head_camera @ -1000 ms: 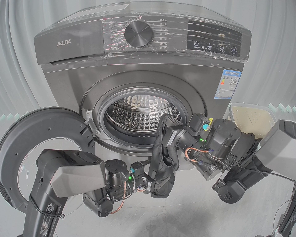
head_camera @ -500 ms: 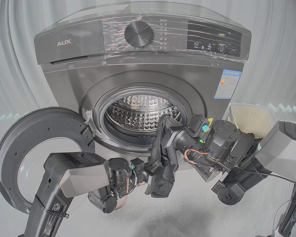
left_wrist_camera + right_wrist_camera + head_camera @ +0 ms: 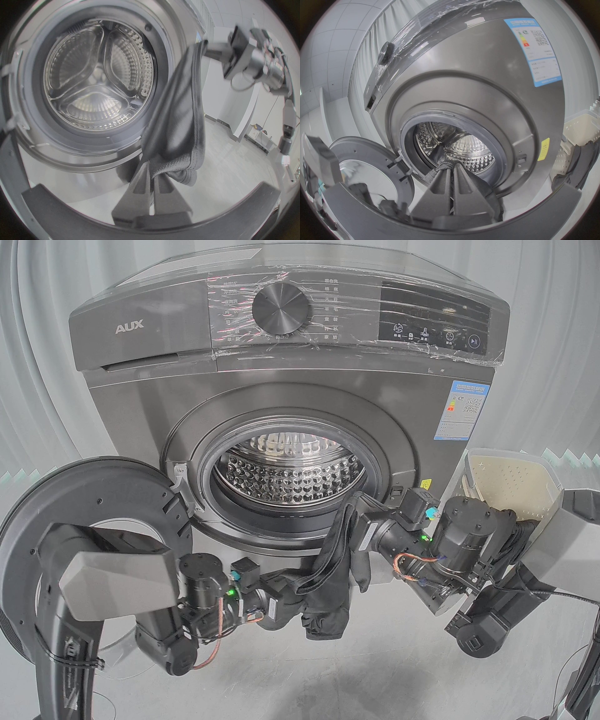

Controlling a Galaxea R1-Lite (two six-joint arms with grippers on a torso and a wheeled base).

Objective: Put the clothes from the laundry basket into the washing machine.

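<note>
You have a dark grey garment (image 3: 178,125) stretched between both pincers, hanging in soft folds, with a stitched hem and fine mesh at its lower end. Your left gripper (image 3: 153,184) is clamped tight on that lower bunch, its arm low and level. Your right gripper (image 3: 452,170) pinches the upper end, above and to the right of the left one, its forearm angled up. The washing machine's open drum (image 3: 290,471) sits just above and behind both. The door (image 3: 94,490) hangs open beyond the left gripper. The laundry basket (image 3: 512,480) stands behind the right arm.
</note>
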